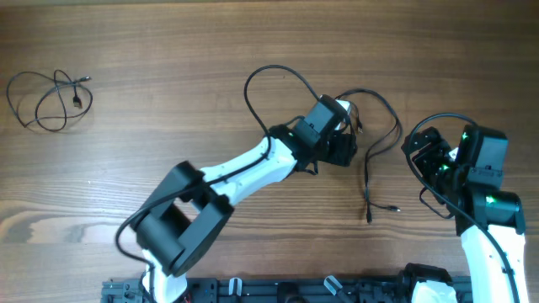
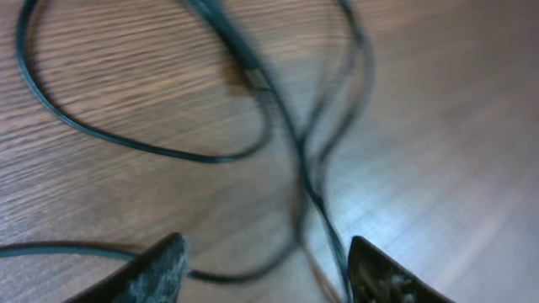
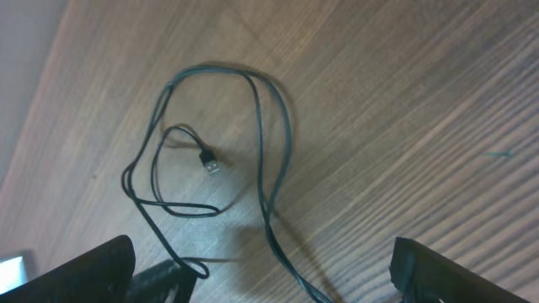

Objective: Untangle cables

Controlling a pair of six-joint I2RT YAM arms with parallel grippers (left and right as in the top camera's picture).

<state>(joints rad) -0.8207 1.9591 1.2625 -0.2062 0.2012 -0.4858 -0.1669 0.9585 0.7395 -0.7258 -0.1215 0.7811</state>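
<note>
Closing on one strand only is advised: the left gripper (image 2: 265, 252) is held with fingers apart, astride crossed strands of the tangled black cables (image 1: 368, 189), nothing clamped. Right of the left gripper, the right gripper (image 3: 265, 269) is spread wide and empty; the rest could be pinned by it.

Your left arm (image 1: 244, 168) pairs white tubular links with boxy black joint housings, and a thin black cable (image 1: 120, 234) loops alongside. The left gripper (image 2: 261, 273) has scuffed, grey-flecked black fingertips (image 2: 160, 269). Your right arm (image 1: 484, 160) has a black wrist housing dotted with green lights (image 1: 466, 133).
</note>
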